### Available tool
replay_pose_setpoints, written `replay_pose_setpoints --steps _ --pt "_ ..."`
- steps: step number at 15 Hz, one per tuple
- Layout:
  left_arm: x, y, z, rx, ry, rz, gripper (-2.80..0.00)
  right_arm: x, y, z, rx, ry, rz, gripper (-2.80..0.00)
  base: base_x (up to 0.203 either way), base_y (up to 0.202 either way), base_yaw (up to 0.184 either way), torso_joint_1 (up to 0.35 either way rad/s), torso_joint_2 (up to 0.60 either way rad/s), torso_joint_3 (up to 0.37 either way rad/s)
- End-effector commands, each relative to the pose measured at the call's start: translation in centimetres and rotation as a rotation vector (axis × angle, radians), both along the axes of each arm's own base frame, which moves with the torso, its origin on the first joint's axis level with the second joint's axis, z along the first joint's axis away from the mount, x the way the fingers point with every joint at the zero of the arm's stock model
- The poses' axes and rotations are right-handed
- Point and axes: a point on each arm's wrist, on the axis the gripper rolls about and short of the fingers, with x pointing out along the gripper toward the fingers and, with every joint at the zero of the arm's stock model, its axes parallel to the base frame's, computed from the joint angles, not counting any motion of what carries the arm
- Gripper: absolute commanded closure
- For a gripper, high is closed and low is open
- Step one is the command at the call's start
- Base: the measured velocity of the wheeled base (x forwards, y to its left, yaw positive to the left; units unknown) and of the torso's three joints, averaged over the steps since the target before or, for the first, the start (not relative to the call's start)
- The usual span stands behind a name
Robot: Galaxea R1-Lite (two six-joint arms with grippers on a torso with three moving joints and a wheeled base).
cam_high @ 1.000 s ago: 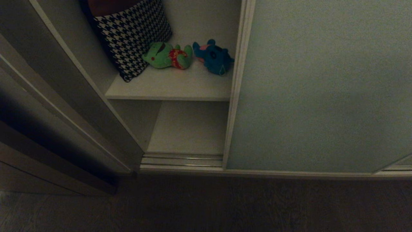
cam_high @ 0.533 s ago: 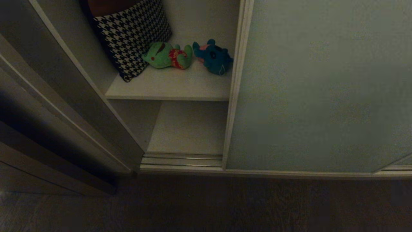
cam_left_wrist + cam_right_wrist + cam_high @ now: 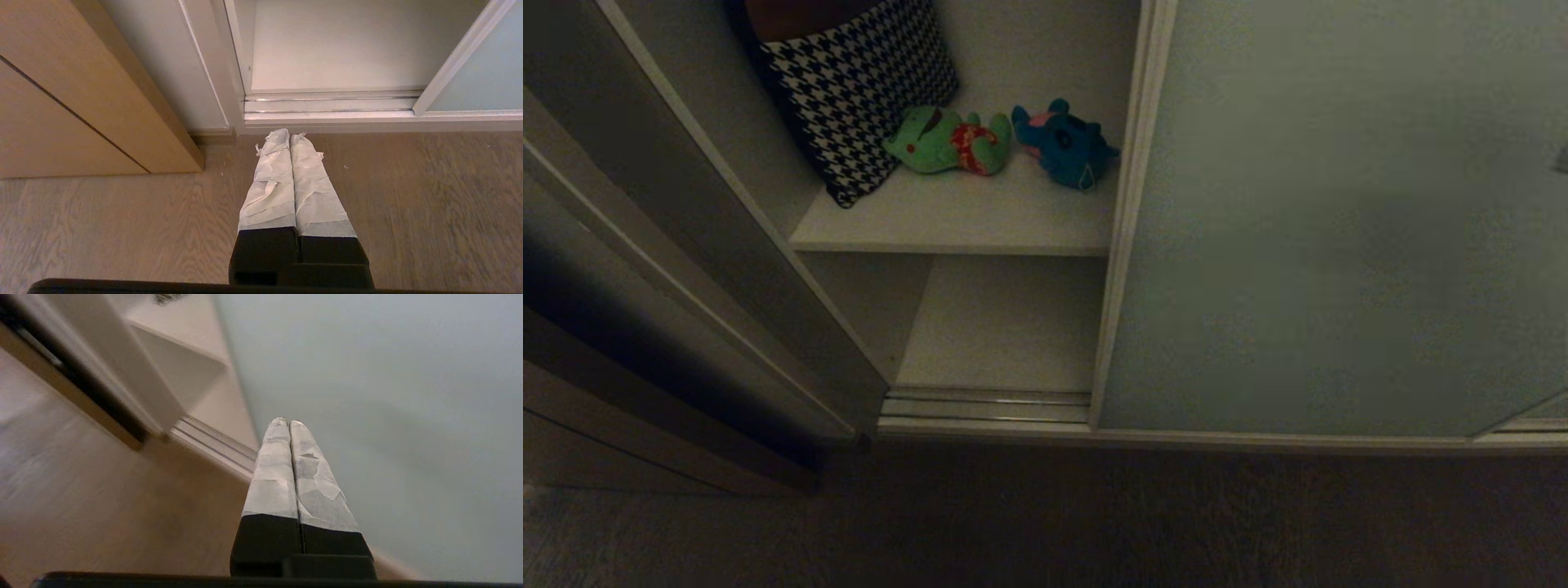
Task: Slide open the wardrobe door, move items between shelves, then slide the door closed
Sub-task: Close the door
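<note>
The sliding wardrobe door (image 3: 1339,229) stands slid to the right, and the left bay is uncovered. On the upper of the two shelves (image 3: 964,216) lie the items: a green plush toy (image 3: 947,143) and, to its right, a blue plush toy (image 3: 1066,151) close to the door's frame edge. The lower shelf (image 3: 1005,327) is bare. My right gripper (image 3: 289,421) is shut and empty, its tips raised in front of the door panel (image 3: 388,396) at the far right edge of the head view. My left gripper (image 3: 289,132) is shut and empty, held back from the wardrobe, out of the head view.
A black-and-white houndstooth cushion (image 3: 858,90) leans at the back left of the upper shelf, touching the green toy. Dark wooden panelling (image 3: 605,327) juts out on the left of the wardrobe. Wooden floor (image 3: 1094,523) runs along the front.
A small grey tip has come into the head view at the far right edge, in front of the door. The toys, the cushion and the left gripper have not moved.
</note>
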Motion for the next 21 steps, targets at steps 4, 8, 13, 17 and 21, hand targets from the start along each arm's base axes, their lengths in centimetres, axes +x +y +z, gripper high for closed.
replay_pose_setpoints --steps 4,8,13,17,21 --pt "0.0 0.0 0.0 0.0 0.001 0.0 0.0 6.7 7.2 0.2 0.007 -0.034 0.034 0.0 0.0 0.0 0.0 0.0 0.0 0.0" --pt "0.0 0.0 0.0 0.0 0.001 0.0 0.0 7.8 10.2 1.1 0.034 -0.063 0.088 0.0 0.0 0.0 0.0 0.0 0.0 0.0" --pt "0.0 0.0 0.0 0.0 0.001 0.0 0.0 9.2 12.7 0.1 0.004 -0.027 0.081 0.0 0.0 0.0 0.0 0.0 0.0 0.0" --pt "0.0 0.0 0.0 0.0 0.001 0.0 0.0 11.3 14.0 -0.7 0.021 -0.031 0.036 0.0 0.0 0.0 0.0 0.0 0.0 0.0" --pt "0.0 0.0 0.0 0.0 0.001 0.0 0.0 12.6 14.8 -1.2 0.016 -0.022 0.018 0.0 0.0 0.0 0.0 0.0 0.0 0.0"
